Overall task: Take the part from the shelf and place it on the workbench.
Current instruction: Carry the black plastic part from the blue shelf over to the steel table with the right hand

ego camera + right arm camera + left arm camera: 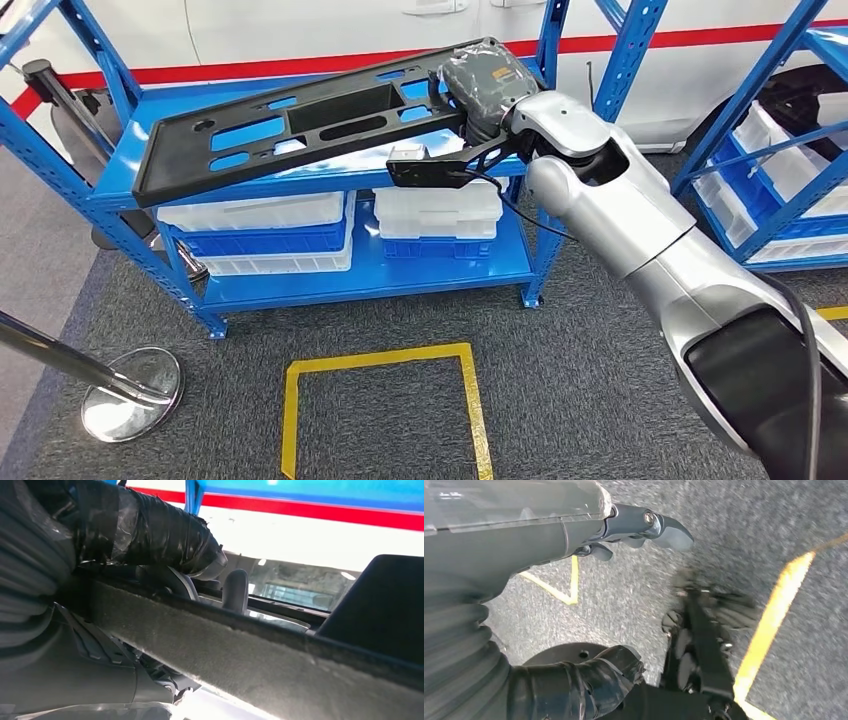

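The right hand (478,85) is clamping its fingers on the right end of the long black panel (300,125) above the blue shelf (150,110); likely stiff, light, end-heavy, while the left hand (634,530) is hanging, fingers apart.

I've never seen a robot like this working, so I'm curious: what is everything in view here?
Black part: one, long flat panel with cut-outs, held tilted above the shelf top.
Shelf: one blue in front; another to the right.
Bins: several, white and blue, on the lower level.
Floor tape: yellow outline on grey carpet.
Stanchion base: one, chrome, lower left.
Vehicle: white with red stripe, behind.
Right robot hand: grips the part's end.
Left robot hand: hangs over the floor.
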Controlling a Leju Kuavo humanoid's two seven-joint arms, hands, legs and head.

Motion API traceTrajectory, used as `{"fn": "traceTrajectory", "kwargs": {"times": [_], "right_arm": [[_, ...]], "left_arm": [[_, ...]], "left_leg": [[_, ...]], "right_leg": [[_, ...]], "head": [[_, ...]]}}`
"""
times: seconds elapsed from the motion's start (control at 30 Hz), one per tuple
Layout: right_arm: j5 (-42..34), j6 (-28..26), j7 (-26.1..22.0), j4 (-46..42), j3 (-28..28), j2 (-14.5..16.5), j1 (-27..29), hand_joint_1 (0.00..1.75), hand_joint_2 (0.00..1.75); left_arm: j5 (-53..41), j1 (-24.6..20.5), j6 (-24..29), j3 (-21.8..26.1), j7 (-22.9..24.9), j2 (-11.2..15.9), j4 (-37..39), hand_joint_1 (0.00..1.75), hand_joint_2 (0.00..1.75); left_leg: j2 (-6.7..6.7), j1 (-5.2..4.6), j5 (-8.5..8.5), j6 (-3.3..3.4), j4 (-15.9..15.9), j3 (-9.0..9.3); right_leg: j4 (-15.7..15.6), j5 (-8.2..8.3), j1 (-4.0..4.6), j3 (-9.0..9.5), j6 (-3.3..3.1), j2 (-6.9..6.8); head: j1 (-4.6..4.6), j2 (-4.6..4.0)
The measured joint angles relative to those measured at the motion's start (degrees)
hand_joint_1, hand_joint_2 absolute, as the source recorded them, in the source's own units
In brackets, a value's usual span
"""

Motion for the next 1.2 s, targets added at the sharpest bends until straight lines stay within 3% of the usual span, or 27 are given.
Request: {"fn": "traceTrajectory", "kwargs": {"times": [0.03,0.1,0.17,0.2,0.27,0.3,0.33,0.37,0.43,0.47,0.5,0.53,0.57,0.6,0.67,0.7,0.77,0.8,0.83,0.9,0.93,0.97,1.0,1.03,1.1,1.17,1.2], "right_arm": [[-0.01,0.00,-0.01,0.00,0.01,0.00,0.03,1.75,1.75],[-0.02,-0.01,-0.05,-0.06,0.01,0.03,0.04,1.75,1.75],[-0.02,-0.03,-0.07,-0.17,-0.02,0.03,-0.01,1.75,1.75],[-0.02,-0.04,-0.08,-0.21,-0.03,0.03,-0.01,1.75,1.75],[-0.08,-0.06,-0.13,-0.13,-0.03,-0.05,0.09,1.75,1.75],[-0.11,-0.07,-0.15,-0.05,-0.03,-0.13,0.17,1.75,1.75],[-0.14,-0.08,-0.17,0.04,-0.03,-0.21,0.26,1.75,1.75],[-0.15,-0.09,-0.19,0.14,-0.03,-0.30,0.38,1.75,1.75],[-0.16,-0.11,-0.34,0.36,-0.03,-0.44,0.87,1.75,1.75],[-0.19,-0.13,-0.43,0.51,-0.03,-0.54,1.26,1.75,1.75],[-0.22,-0.15,-0.52,0.69,-0.03,-0.63,1.67,1.75,1.75],[-0.25,-0.16,-0.57,0.86,-0.03,-0.69,2.05,1.75,1.75],[-0.27,-0.17,-0.61,1.01,-0.03,-0.72,2.32,1.75,1.75],[-0.30,-0.20,-0.66,1.10,-0.03,-0.72,2.47,1.75,1.75],[-0.36,-0.28,-0.73,1.21,-0.03,-0.73,2.60,1.75,1.75],[-0.40,-0.36,-0.75,1.27,-0.03,-0.78,2.62,1.75,1.75],[-0.51,-0.57,-0.76,1.44,-0.03,-0.89,2.80,1.75,1.75],[-0.60,-0.66,-0.77,1.50,-0.03,-0.95,2.90,1.75,1.75],[-0.69,-0.72,-0.78,1.52,-0.02,-0.97,3.05,1.75,1.75],[-0.81,-0.77,-0.78,1.51,-0.01,-1.04,3.41,1.75,1.75],[-0.85,-0.76,-0.78,1.50,-0.01,-1.11,3.65,1.75,1.75],[-0.85,-0.76,-0.77,1.49,-0.01,-1.23,3.94,1.75,1.75],[-0.86,-0.76,-0.76,1.49,-0.01,-1.36,4.27,1.75,1.75],[-0.86,-0.76,-0.76,1.49,-0.01,-1.49,4.59,1.75,1.75],[-0.85,-0.77,-0.78,1.47,-0.01,-1.69,5.00,1.75,1.75],[-0.85,-0.79,-0.78,1.40,-0.02,-1.85,5.06,1.75,1.75],[-0.86,-0.80,-0.77,1.36,-0.02,-1.91,5.08,1.75,1.75]], "left_arm": [[0.02,-0.03,0.15,0.03,0.14,0.03,-0.01,0.00,1.75],[0.07,-0.10,0.64,0.11,0.58,0.14,-0.09,0.00,1.75],[0.11,-0.15,0.99,0.21,0.93,0.23,-0.22,0.00,1.75],[0.11,-0.14,1.07,0.29,1.02,0.25,-0.26,0.00,1.75],[0.07,-0.10,1.08,0.44,1.05,0.21,-0.26,0.00,1.75],[0.02,-0.11,1.08,0.49,1.05,0.16,-0.26,0.00,1.75],[-0.03,-0.13,1.09,0.51,1.05,0.11,-0.27,0.00,1.75],[-0.06,-0.15,1.10,0.53,1.04,0.06,-0.27,0.00,1.75],[-0.11,-0.16,1.13,0.56,1.01,0.07,-0.32,0.00,1.75],[-0.12,-0.11,1.15,0.57,0.98,0.08,-0.38,0.00,1.75],[-0.14,-0.05,1.18,0.58,0.96,0.10,-0.46,0.00,1.75],[-0.18,0.00,1.21,0.59,0.96,0.11,-0.53,0.00,1.75],[-0.22,0.05,1.22,0.60,0.96,0.11,-0.59,0.00,1.75],[-0.32,0.05,1.22,0.61,0.98,0.11,-0.62,0.00,1.75],[-0.48,0.06,1.22,0.61,1.02,0.06,-0.63,0.00,1.75],[-0.54,0.08,1.22,0.61,1.03,0.05,-0.63,0.00,1.75],[-0.63,0.18,1.25,0.62,1.07,0.10,-0.64,0.00,1.75],[-0.72,0.22,1.28,0.62,1.09,0.21,-0.64,0.00,1.75],[-0.87,0.24,1.33,0.63,1.14,0.31,-0.65,0.00,1.75],[-1.21,0.29,1.41,0.62,1.25,0.48,-0.66,0.00,1.75],[-1.34,0.32,1.46,0.62,1.33,0.50,-0.66,0.00,1.75],[-1.41,0.36,1.49,0.61,1.39,0.54,-0.66,0.00,1.75],[-1.43,0.39,1.53,0.62,1.44,0.60,-0.66,0.00,1.75],[-1.45,0.40,1.56,0.62,1.46,0.69,-0.66,0.00,1.75],[-1.46,0.37,1.59,0.63,1.46,0.89,-0.66,0.00,1.75],[-1.47,0.36,1.59,0.63,1.47,0.96,-0.66,0.00,1.75],[-1.48,0.37,1.59,0.63,1.48,0.96,-0.66,0.00,1.75]], "left_leg": [[0.00,0.00,1.33,0.04,-0.45,1.50],[-0.03,-0.07,3.01,0.49,-6.77,7.48],[-0.09,-0.34,1.80,1.04,-14.57,13.11],[-0.12,-0.54,1.12,1.26,-16.71,14.34],[-0.08,-0.60,1.89,1.82,-17.77,13.96],[0.02,-0.51,2.67,2.24,-18.10,13.55],[0.17,-0.37,3.61,2.74,-18.38,12.94],[0.33,-0.22,4.54,3.15,-18.59,12.19],[0.47,-0.28,6.22,3.57,-18.55,10.18],[0.48,-0.29,6.99,3.56,-18.47,9.11],[0.47,-0.30,7.76,3.51,-18.33,8.02],[0.45,-0.30,8.46,3.43,-18.16,6.96],[0.43,-0.31,9.09,3.30,-17.94,5.96],[0.40,-0.29,9.69,3.15,-17.69,5.07],[0.39,-0.35,10.80,2.61,-17.44,3.92],[0.41,-0.31,11.38,2.28,-17.53,3.74],[0.42,-0.26,12.51,1.55,-18.22,3.66],[0.33,-0.22,12.31,1.23,-18.22,3.39],[0.24,-0.20,11.06,0.97,-17.44,2.86],[0.08,-0.04,5.68,0.53,-12.31,1.10],[0.07,0.03,3.00,0.33,-8.51,0.19],[0.07,0.13,1.38,0.09,-5.05,-0.37],[0.08,0.24,1.10,-0.15,-2.97,-0.23],[0.08,0.37,1.85,-0.39,-2.75,0.86],[0.10,0.75,4.02,-0.88,-8.28,5.71],[-0.16,0.70,4.17,-1.00,-15.02,10.36],[-0.33,0.58,3.78,-0.87,-16.79,11.35]], "right_leg": [[0.08,0.68,0.02,-0.91,0.11,-0.01],[0.27,1.92,0.07,-2.38,0.45,0.00],[0.32,3.08,0.17,-3.14,1.01,-0.08],[0.14,3.67,0.16,-3.25,1.34,-0.16],[-0.57,4.89,0.07,-3.37,2.05,-0.28],[-0.50,4.48,0.01,-3.68,2.38,-0.17],[0.43,2.89,-0.03,-4.21,2.66,-0.04],[2.49,0.22,-0.09,-4.93,2.89,0.09],[9.68,-5.86,-0.24,-6.40,3.26,0.22],[13.15,-7.24,-0.28,-6.70,3.41,0.22],[15.39,-7.18,-0.29,-6.38,3.49,0.22],[15.76,-5.99,-0.28,-5.22,3.47,0.22],[14.17,-4.54,-0.25,-3.13,3.34,0.22],[10.76,-4.09,-0.13,-0.15,3.01,0.23],[3.13,-5.37,0.29,5.24,2.31,0.19],[0.66,-6.18,0.56,6.70,2.01,0.16],[-0.50,-5.40,0.64,6.73,1.52,0.05],[-0.97,-4.67,0.50,6.43,1.13,-0.06],[-1.29,-3.82,0.28,5.91,0.63,-0.18],[-1.63,-2.18,0.07,4.44,-0.06,-0.33],[-1.57,-1.47,0.07,3.53,-0.19,-0.31],[-1.46,-0.85,0.06,2.63,-0.13,-0.29],[-1.33,-0.30,0.01,1.77,0.00,-0.29],[-1.16,0.21,-0.09,0.95,0.20,-0.31],[-0.72,0.98,-0.34,-0.37,0.79,-0.35],[-0.32,1.63,-0.35,-1.34,1.54,-0.41],[-0.24,1.99,-0.23,-1.60,1.89,-0.43]], "head": [[-0.01,-0.01],[-0.01,0.00],[0.02,0.01],[0.02,0.01],[0.00,0.01],[-0.01,0.01],[0.00,0.01],[0.01,0.01],[0.01,0.01],[0.01,0.01],[0.01,0.01],[0.01,0.01],[0.02,0.01],[0.00,0.01],[-0.01,0.01],[0.01,0.01],[0.04,0.01],[0.05,0.01],[0.03,0.01],[0.02,0.00],[0.01,0.00],[0.02,0.00],[0.02,0.00],[0.02,-0.01],[0.02,-0.01],[0.00,0.00],[0.02,0.00]]}}
